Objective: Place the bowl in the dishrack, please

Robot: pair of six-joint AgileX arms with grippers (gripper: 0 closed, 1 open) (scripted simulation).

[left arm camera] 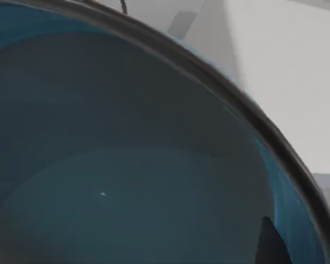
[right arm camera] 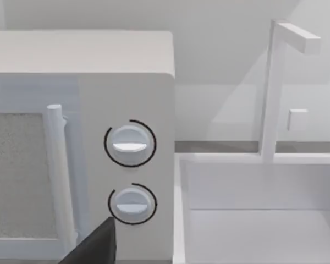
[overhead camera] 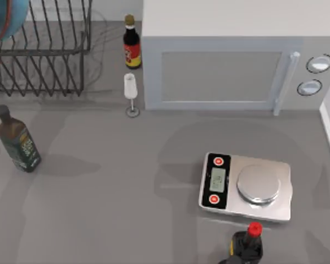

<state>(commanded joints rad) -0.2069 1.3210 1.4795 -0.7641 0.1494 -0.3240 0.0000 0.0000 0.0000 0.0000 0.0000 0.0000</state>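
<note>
While the bowl (overhead camera: 3, 22) hangs tilted over the dishrack (overhead camera: 44, 60) bars at the table's far left, I cannot tell the fingers' state; next, probably, release and withdrawal.

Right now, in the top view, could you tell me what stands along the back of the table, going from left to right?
Bowl over the dishrack → dark sauce bottle → microwave.
</note>
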